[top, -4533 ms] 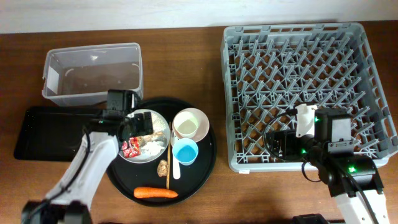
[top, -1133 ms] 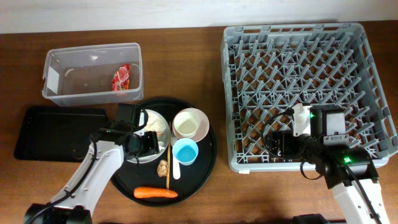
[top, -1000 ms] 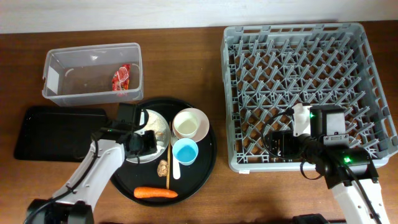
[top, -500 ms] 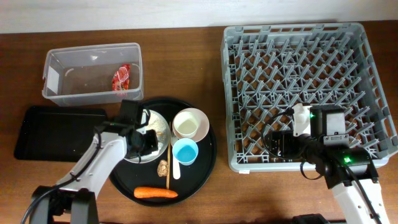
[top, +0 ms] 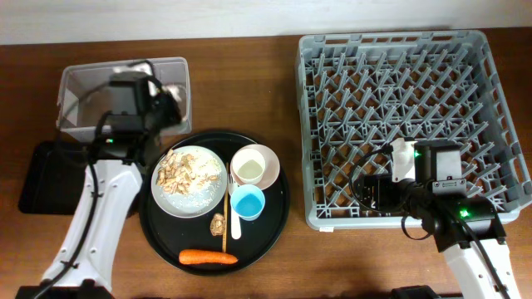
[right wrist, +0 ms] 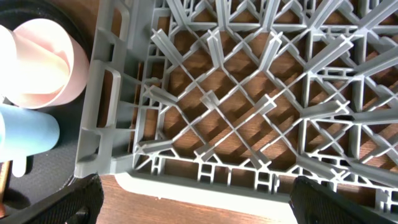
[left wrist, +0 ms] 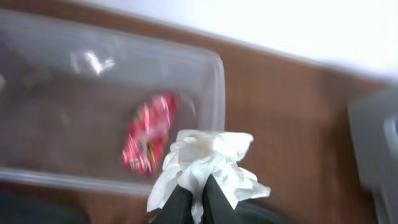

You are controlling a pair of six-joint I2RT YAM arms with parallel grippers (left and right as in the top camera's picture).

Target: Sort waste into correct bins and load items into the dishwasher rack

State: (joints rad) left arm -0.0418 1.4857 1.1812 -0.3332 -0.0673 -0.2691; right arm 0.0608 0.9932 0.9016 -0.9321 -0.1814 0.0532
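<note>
**A:** What lies under the left gripper (left wrist: 198,198)?

**B:** A clear plastic bin, on a wooden table (left wrist: 292,124), warm reddish brown, with a smooth, slightly glossy top. The same wood shows through the gaps in the grey rack beneath the right gripper (right wrist: 199,208).

**A:** And ahead of the left gripper?

**B:** The tabletop ends there at a straight edge, and beyond it runs a pale band (left wrist: 280,31), nearly white. It is blurred in the wrist view. It is probably a wall, though I cannot be sure. From overhead it is only a narrow light margin along the table's far side.

**A:** How is the light?

**B:** Bright and even, with only soft shadows on the wood.
</note>
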